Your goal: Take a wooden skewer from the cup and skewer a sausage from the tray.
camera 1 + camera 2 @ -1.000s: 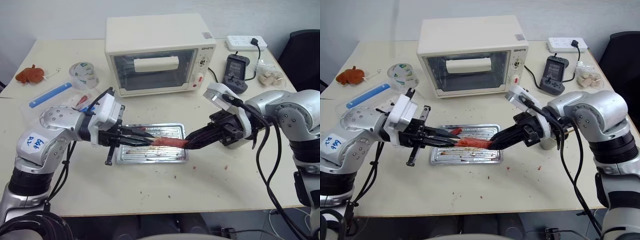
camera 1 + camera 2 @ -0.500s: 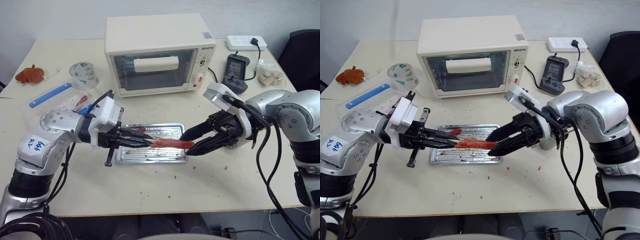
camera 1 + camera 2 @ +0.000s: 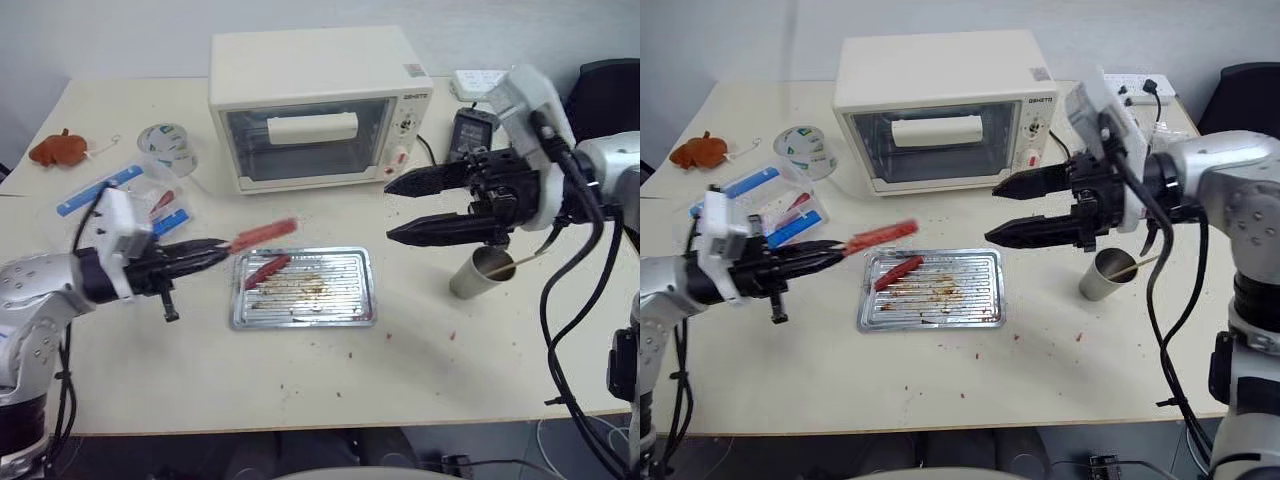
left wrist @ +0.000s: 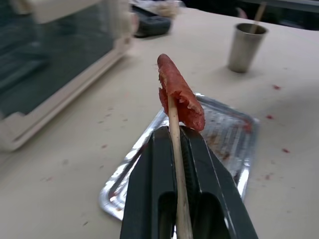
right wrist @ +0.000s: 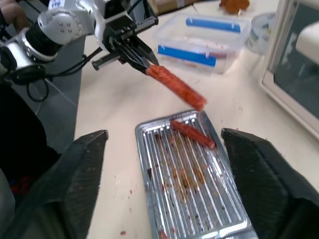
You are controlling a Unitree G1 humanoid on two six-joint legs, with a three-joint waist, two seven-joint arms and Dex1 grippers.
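Skewering looks done: left tool [image 3: 205, 253] clenched on thin pale wooden skewer [image 4: 175, 144], reddish-brown sausage [image 3: 262, 233] impaled, held mid-left above shiny ridged silver tray [image 3: 352, 312]. Right tool [image 3: 392, 208] released, upper right, over grey metal cup [image 3: 478, 275]. Next, probably: move skewer left to clear plastic box.

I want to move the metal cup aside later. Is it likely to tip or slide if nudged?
The cup is tall and narrow and stands upright on the smooth table, so a high push could tip it. It probably weighs little, with one stick leaning inside, so a low nudge would likely slide it.
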